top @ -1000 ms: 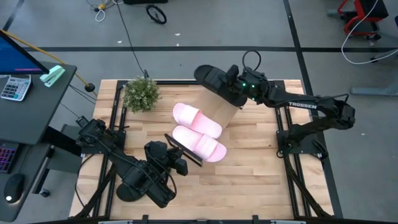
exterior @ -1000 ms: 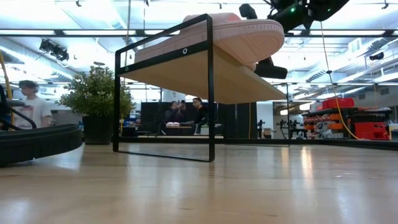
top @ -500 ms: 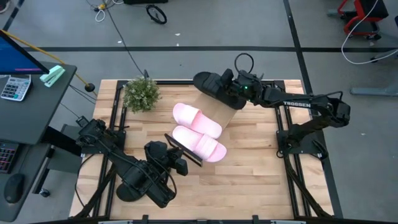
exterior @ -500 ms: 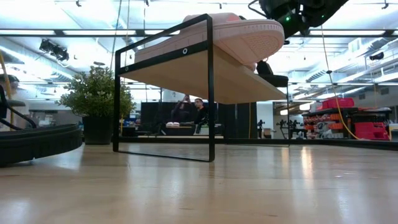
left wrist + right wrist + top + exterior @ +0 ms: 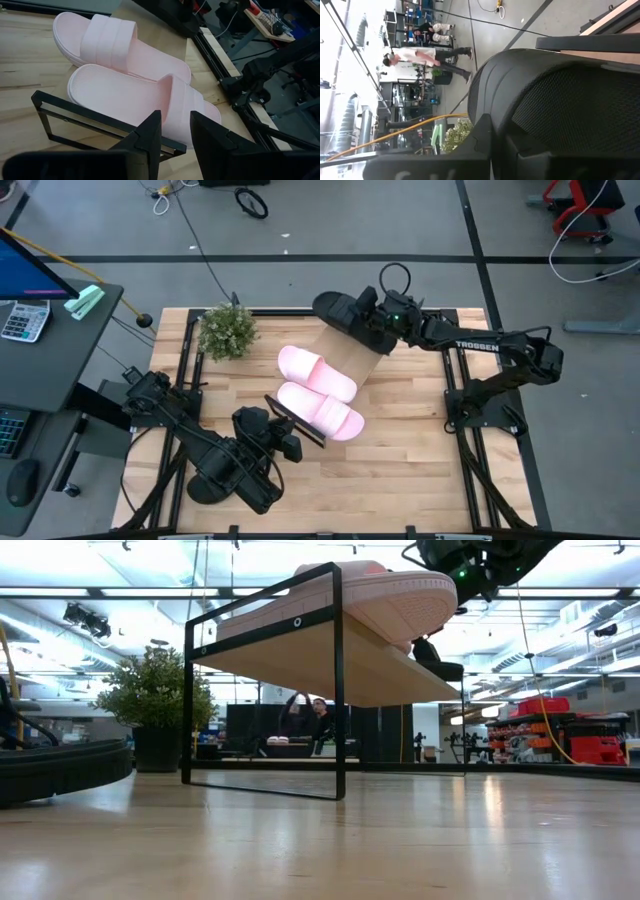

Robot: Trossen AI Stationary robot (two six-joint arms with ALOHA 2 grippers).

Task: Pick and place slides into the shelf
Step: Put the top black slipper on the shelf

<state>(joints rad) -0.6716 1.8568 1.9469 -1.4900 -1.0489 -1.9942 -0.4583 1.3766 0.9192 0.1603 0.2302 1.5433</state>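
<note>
A black slide [image 5: 343, 313] hangs over the far end of the shelf [image 5: 345, 360], pinched in the closed right gripper [image 5: 378, 323], beyond two pink slides [image 5: 318, 390] lying on the board, while the left gripper [image 5: 174, 135], part open and empty, waits near the shelf's near end.

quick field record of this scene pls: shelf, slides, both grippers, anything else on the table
shelf: wood board with black end frames, mid-table
pink slides: two lying side by side on the shelf
black slide: one held above the shelf's far end
right gripper: shut on the black slide
left gripper: near shelf's near end, holding nothing, jaws a little apart, pointing at the shelf
other: potted plant at far left corner
</note>
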